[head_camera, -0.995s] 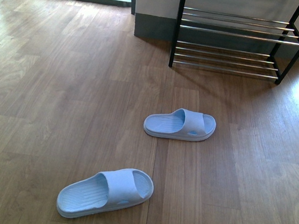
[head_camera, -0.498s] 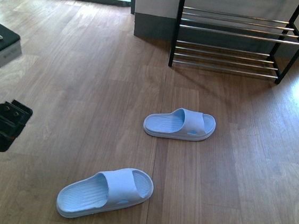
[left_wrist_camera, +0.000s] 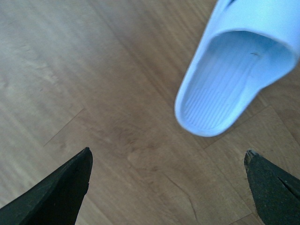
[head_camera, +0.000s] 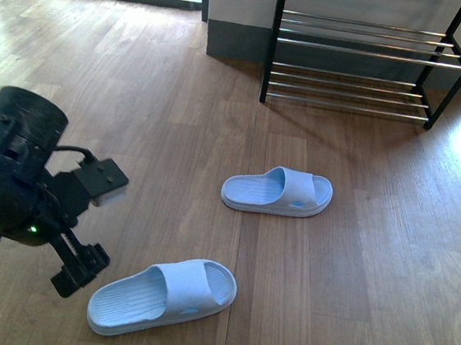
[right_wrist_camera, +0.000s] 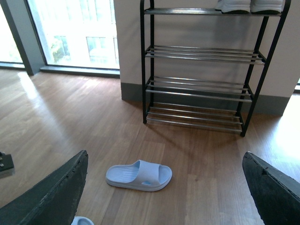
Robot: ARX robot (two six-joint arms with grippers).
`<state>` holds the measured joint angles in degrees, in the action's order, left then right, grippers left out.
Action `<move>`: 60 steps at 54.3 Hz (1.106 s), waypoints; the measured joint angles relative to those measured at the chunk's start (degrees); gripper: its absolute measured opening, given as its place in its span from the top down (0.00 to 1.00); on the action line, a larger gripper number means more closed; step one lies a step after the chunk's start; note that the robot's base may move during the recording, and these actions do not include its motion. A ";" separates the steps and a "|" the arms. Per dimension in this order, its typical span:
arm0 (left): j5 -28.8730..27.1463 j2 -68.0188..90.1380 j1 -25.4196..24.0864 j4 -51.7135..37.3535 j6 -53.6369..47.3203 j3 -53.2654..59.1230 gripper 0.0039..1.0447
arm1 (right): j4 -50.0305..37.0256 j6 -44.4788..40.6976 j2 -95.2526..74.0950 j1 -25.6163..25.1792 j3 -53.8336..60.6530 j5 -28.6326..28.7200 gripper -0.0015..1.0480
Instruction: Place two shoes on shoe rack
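Two pale blue ribbed foam slide sandals lie on brown wood-plank floor (head_camera: pixel 140 89), neither racked. Near sandal (head_camera: pixel 164 296) is close to robot. Far sandal (head_camera: pixel 278 192) lies between it and black metal shoe rack with silver rods (head_camera: pixel 355 50). Step, I'd judge: reach for first pick. Left claw (left_wrist_camera: pixel 168 151) spread wide, empty, just off near sandal's heel end. Right claw (right_wrist_camera: pixel 165 153) spread too, empty, well clear of both. Next: centre over heel rim, lower, pinch. Sandals look soft, light. Pair of white soles (right_wrist_camera: pixel 251 5) sits on top tier.

Two shoes (right_wrist_camera: pixel 234 4), only their white soles showing, sit side by side on the top tier of the black, silver-rodded shoe rack (right_wrist_camera: pixel 201 52), well beyond the right fingers (right_wrist_camera: pixel 56 192).
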<state>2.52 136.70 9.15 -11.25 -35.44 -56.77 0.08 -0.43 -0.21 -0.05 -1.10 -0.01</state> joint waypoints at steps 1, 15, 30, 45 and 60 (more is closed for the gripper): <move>0.20 0.74 0.37 -0.02 -0.50 -0.35 0.09 | 0.00 0.00 -0.02 0.02 0.00 0.00 0.09; 0.57 8.76 2.05 1.01 -5.53 -6.88 0.09 | 0.00 0.00 0.00 0.00 0.00 0.00 0.09; 0.57 14.43 2.10 -1.09 -8.50 -12.96 0.09 | 0.00 0.00 0.00 0.00 0.00 0.00 0.09; 1.99 19.21 2.64 -0.90 -9.40 -18.12 0.09 | 0.00 0.00 0.00 0.00 0.00 0.00 0.09; 4.15 23.65 3.54 -1.22 -11.34 -22.69 0.09 | 0.00 0.00 -0.02 0.00 0.00 0.00 0.09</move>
<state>6.68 160.35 12.69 -12.47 -46.78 -79.46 0.08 -0.43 -0.23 -0.05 -1.10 -0.01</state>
